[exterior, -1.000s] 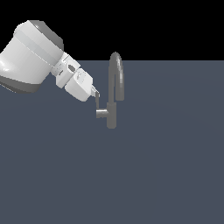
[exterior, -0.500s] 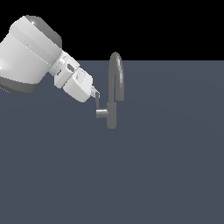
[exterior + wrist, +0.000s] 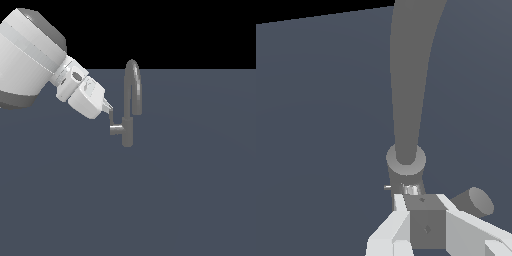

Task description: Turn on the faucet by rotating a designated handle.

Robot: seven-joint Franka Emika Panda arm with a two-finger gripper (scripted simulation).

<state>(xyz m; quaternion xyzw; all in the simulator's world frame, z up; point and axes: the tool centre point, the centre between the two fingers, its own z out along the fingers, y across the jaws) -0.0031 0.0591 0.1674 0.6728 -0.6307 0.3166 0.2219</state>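
Note:
The faucet (image 3: 131, 95) is a grey tap with an arched spout on an upright post. A short stub (image 3: 116, 130) branches off the post toward the exterior view's left, and the thin handle (image 3: 110, 118) rises from its end. My gripper (image 3: 107, 106) comes down from the upper left, its narrow shut tips touching the top of the handle. In the wrist view the spout (image 3: 408, 75) runs up from the post (image 3: 406, 161). The stub (image 3: 476, 200) lies beside my white fingers (image 3: 391, 232), with a grey block (image 3: 427, 224), apparently the handle, pressed among them.
The big white arm (image 3: 30, 57) fills the upper left of the exterior view. A flat grey-blue floor (image 3: 190, 190) spreads around the faucet, under a black background.
The arm has shifted very slightly; the gripper tips stay at the handle's top. The faucet and handle look unmoved.

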